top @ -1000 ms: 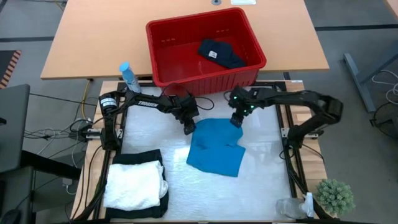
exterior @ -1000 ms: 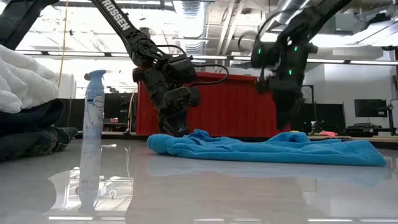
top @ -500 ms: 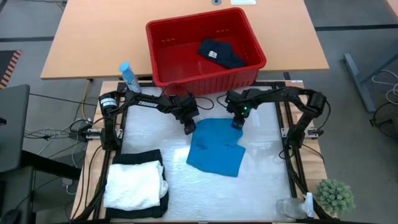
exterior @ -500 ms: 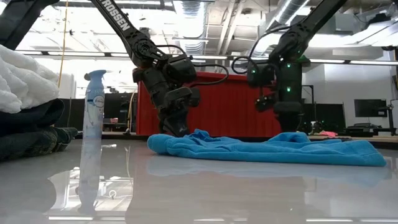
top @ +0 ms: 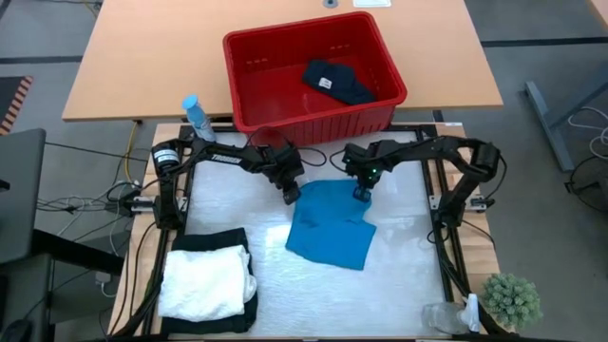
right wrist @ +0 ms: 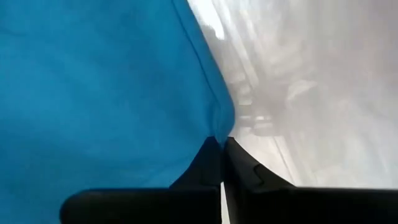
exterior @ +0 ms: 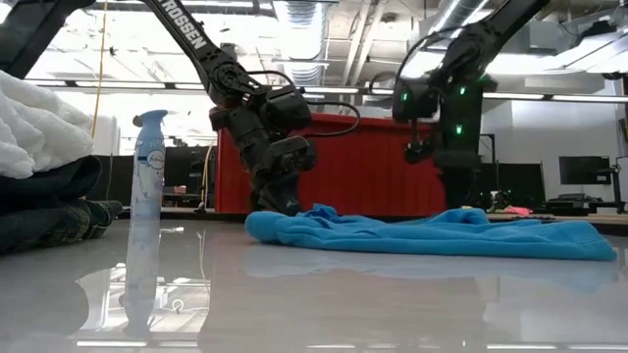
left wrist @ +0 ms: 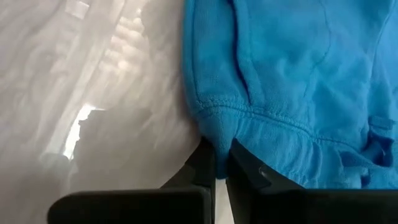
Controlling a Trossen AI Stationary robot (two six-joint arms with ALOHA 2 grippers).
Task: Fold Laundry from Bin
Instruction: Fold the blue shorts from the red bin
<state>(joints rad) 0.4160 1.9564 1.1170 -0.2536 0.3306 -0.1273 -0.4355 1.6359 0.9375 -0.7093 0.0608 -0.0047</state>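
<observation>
Blue garment (top: 329, 226) lies lengthwise toward bin (top: 313, 71).

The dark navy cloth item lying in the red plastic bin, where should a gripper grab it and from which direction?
Judging by the high view, the dark navy cloth item lies crumpled on the floor of the red plastic bin, near its right wall. Coming straight down from above seems best, since the walls block any sideways approach. Pinch a raised fold at the end farther from the wall, where fingers have more room.

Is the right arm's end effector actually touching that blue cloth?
Touching. The right wrist view shows the right end effector shut on the blue cloth's edge.
</observation>
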